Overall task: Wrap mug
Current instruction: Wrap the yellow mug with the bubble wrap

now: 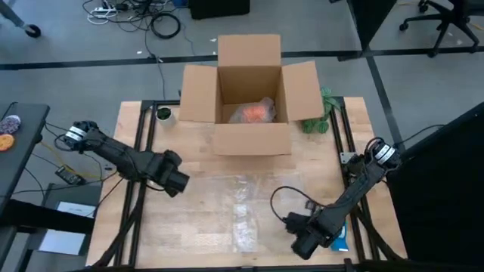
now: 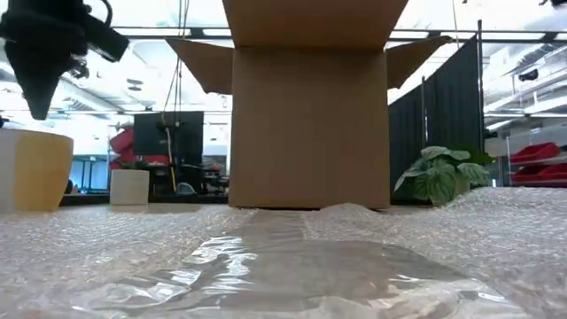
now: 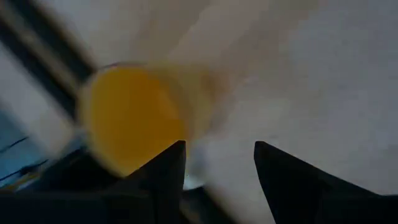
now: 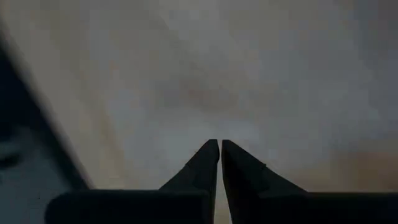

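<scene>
While the mug [image 1: 255,113] sits unwrapped on the table, left end effector [image 1: 175,181] spread, right end effector [image 1: 301,245] pressed together — wrapping the mug likely follows.

- An open cardboard box [image 1: 253,98] stands at the table's far middle, flaps spread.
- A clear bubble-wrap sheet [image 1: 240,211] lies flat on the wooden table [image 1: 197,159], in front of the box.
- A green plant [image 1: 324,113] sits just right of the box.
- A flat blue object [image 1: 340,240] lies near the table's right edge.
- Cables [image 1: 140,17] lie on the floor beyond.
</scene>
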Robot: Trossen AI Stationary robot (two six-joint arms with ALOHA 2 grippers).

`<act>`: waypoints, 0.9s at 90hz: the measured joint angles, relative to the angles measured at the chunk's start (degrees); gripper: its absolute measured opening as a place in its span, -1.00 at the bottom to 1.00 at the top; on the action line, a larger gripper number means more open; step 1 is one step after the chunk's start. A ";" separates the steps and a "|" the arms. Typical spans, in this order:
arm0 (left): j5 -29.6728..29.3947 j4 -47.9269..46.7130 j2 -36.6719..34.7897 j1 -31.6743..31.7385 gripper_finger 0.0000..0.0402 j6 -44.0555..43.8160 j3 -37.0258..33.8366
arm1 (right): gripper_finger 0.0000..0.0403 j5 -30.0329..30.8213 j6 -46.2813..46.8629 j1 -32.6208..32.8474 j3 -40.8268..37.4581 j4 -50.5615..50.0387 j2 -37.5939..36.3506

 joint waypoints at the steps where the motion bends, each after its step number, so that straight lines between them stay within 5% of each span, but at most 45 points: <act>1: 0.00 0.74 0.00 -0.11 -0.12 0.11 0.00 | -1.00 0.03 0.59 0.12 0.00 -1.21 0.00; 18: -1.69 19.37 0.50 -2.46 -0.12 6.75 0.00 | -1.00 -1.19 5.20 0.56 -4.15 -8.77 -0.04; 42: -8.77 47.07 3.46 -6.44 -0.12 19.95 0.00 | -1.00 -2.46 -0.12 -3.65 -12.23 8.22 0.00; 65: -11.19 54.98 9.53 -6.18 -0.12 25.65 0.02 | -1.00 10.33 -18.41 -9.75 -7.39 26.98 0.00; 81: -11.25 58.58 13.78 -5.41 -0.12 25.75 0.02 | -1.00 12.19 -30.30 -15.58 -8.44 41.93 1.31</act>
